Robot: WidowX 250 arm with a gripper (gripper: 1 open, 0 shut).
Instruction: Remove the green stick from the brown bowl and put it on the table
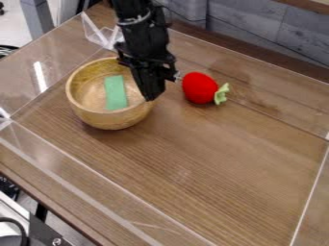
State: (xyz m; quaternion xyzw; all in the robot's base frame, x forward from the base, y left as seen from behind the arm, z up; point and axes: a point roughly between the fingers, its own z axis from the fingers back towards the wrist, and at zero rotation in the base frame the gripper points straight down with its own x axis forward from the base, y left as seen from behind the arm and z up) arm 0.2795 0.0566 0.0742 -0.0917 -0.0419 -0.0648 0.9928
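Left of centre in the frame, the green stick (117, 92) lies flat inside the brown bowl (90, 115), long axis running up-down, while just to its right the gripper (153, 91) hangs over the rim, jaws pressed together, empty.

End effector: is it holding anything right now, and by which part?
Nothing is held. The end effector is shut just over the brown bowl's right rim, while the green stick lies free inside the bowl.
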